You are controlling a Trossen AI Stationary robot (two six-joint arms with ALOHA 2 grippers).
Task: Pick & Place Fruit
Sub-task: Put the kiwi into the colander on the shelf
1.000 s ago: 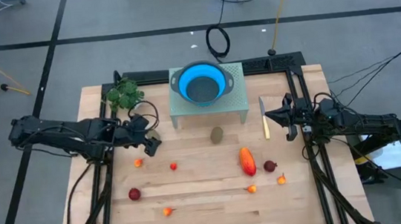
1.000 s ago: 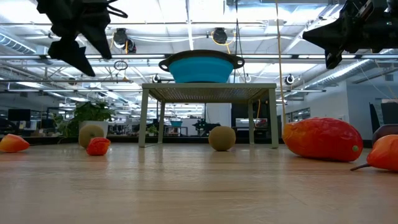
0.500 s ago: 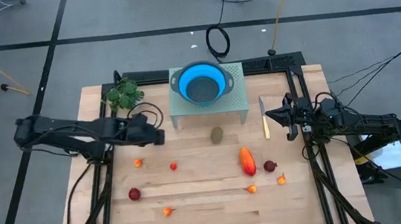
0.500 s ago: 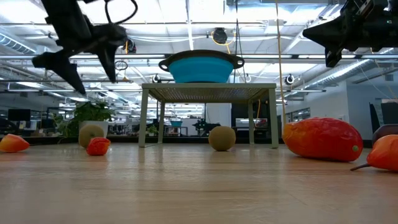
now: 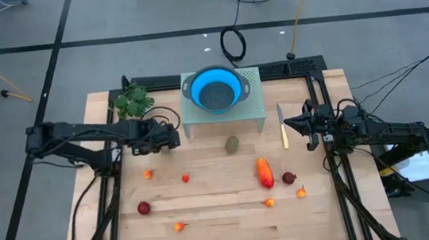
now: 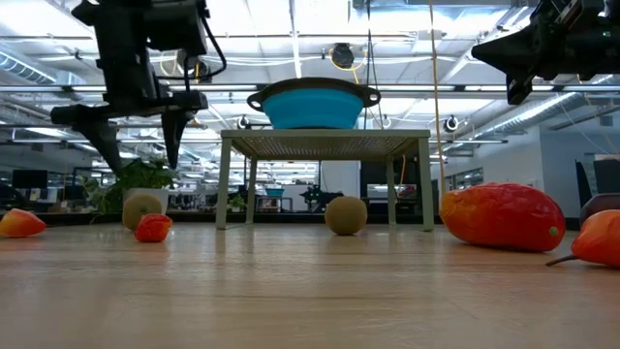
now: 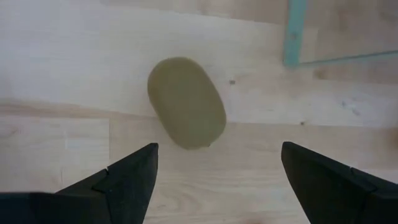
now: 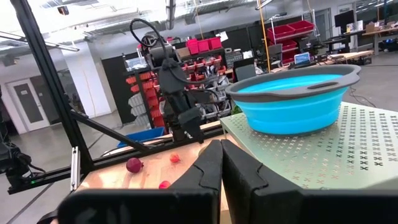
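Left gripper [image 7: 214, 171], jaws spread wide, is poised above a brown kiwi [image 7: 186, 102] beside the green stand's leg [image 7: 293, 32]; right gripper [image 5: 309, 135], clamped shut, is parked near the yellow-handled knife [image 5: 284, 131].

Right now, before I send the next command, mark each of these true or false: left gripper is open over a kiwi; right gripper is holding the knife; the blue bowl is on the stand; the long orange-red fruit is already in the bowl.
1. The left gripper is open over a kiwi. True.
2. The right gripper holds the knife. False: it is shut on nothing, and the knife lies on the table beside it.
3. The blue bowl sits on the stand. True.
4. The long orange-red fruit is in the bowl. False: it lies on the table.
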